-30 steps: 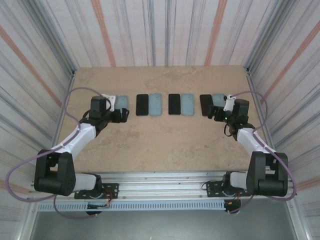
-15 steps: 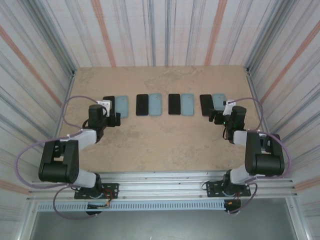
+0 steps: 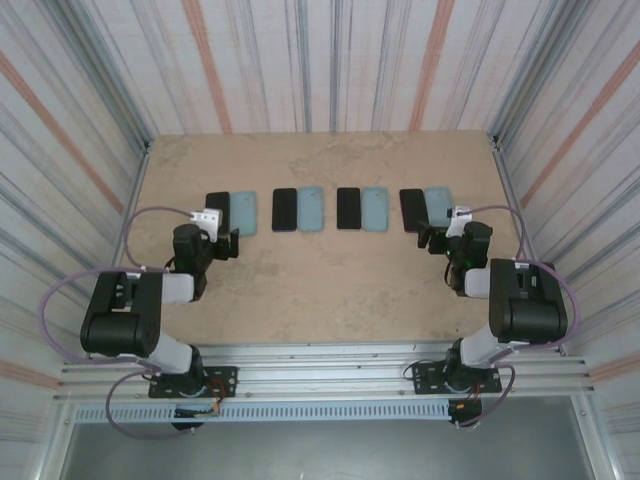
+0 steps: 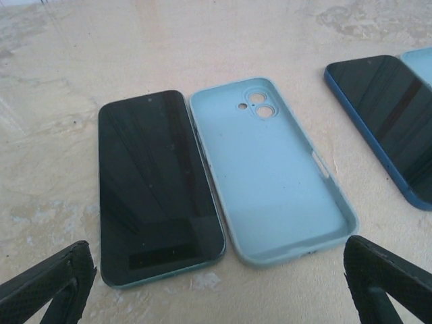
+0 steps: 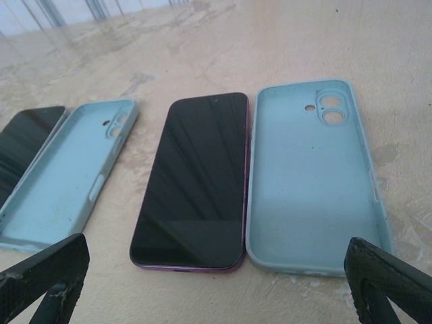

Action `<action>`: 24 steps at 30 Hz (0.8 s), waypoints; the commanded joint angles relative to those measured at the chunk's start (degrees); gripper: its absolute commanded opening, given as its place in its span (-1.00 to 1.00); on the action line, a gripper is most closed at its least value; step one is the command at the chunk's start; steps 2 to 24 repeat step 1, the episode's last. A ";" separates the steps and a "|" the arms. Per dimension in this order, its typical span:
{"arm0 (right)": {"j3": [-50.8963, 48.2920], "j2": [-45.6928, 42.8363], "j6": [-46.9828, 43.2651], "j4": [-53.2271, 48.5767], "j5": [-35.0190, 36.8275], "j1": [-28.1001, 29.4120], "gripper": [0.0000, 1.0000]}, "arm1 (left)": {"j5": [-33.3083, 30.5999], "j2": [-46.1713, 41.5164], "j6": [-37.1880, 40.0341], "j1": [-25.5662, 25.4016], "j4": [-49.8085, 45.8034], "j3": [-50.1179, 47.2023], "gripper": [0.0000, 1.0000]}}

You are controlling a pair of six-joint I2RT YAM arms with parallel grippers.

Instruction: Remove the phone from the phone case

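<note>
Left gripper (image 4: 216,290): jaws spread wide, holding nothing, low over the table (image 3: 330,290). Just beyond the jaws a green-edged phone (image 4: 158,192) lies screen up on the table, outside any case, with an empty light-blue case (image 4: 270,175) just beside it on its right. Right gripper (image 5: 216,280): jaws equally wide, empty. Ahead of it a purple-edged phone (image 5: 199,179) lies screen up, just beside the left edge of a second empty light-blue case (image 5: 314,175).

Lab robot cell: striped walls (image 3: 330,60), aluminium mounting rail (image 3: 320,355).
</note>
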 commanded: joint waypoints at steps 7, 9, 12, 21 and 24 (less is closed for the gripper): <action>0.52 0.14 -1.77 1.30 0.72 0.33 0.98 | 1.07 -0.04 1.45 0.41 4.78 -0.32 0.97; 0.52 0.14 -1.77 1.30 0.72 0.33 0.98 | 1.07 -0.04 1.45 0.41 4.78 -0.32 0.97; 0.52 0.14 -1.77 1.30 0.72 0.33 0.98 | 1.07 -0.04 1.45 0.41 4.78 -0.32 0.97; 0.52 0.14 -1.77 1.30 0.72 0.33 0.98 | 1.07 -0.04 1.45 0.41 4.78 -0.32 0.97; 0.52 0.14 -1.77 1.30 0.72 0.33 0.98 | 1.07 -0.04 1.45 0.41 4.78 -0.32 0.97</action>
